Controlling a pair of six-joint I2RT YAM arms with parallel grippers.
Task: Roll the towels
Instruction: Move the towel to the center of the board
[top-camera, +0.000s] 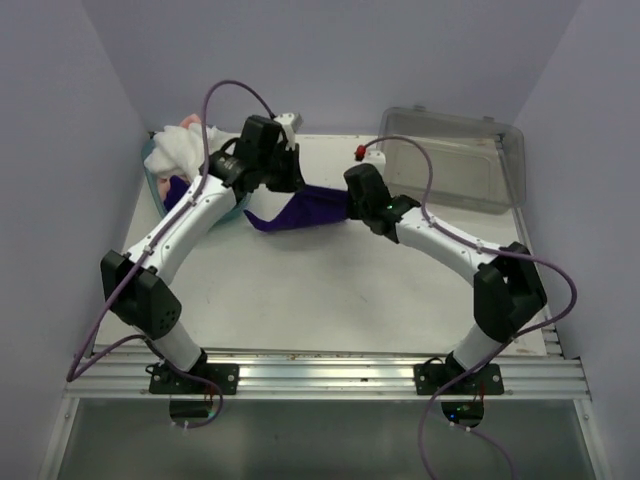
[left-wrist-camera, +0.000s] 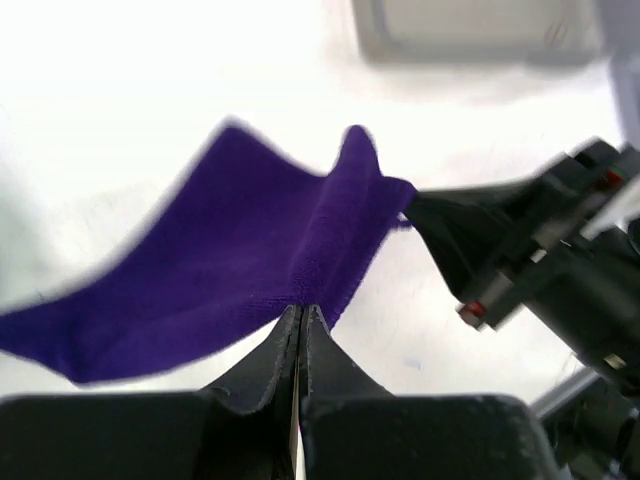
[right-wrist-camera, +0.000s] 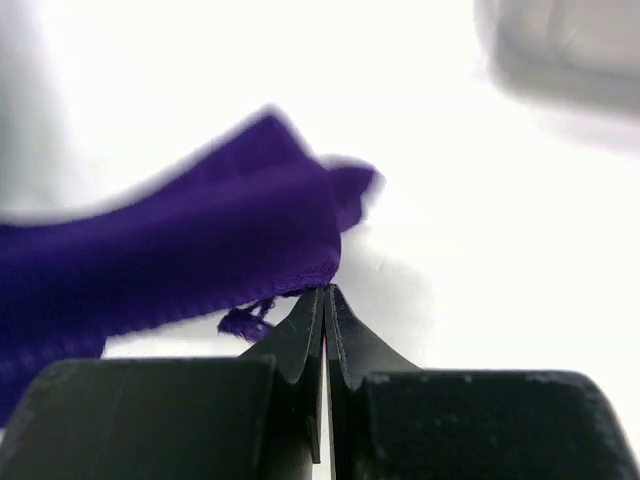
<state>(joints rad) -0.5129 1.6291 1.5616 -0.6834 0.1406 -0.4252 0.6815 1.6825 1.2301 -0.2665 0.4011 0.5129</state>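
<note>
A dark purple towel hangs stretched between my two grippers above the white table. My left gripper is shut on one edge of it; in the left wrist view the closed fingertips pinch the purple towel. My right gripper is shut on the opposite corner, and its closed tips meet the hem of the purple towel, with a frayed thread below. The left wrist view shows the right gripper at that corner. A white towel and a peach-pink towel lie heaped at the back left.
A teal basket holds the heaped towels at the back left, partly hidden by the left arm. A clear grey bin stands at the back right. Walls close in on both sides.
</note>
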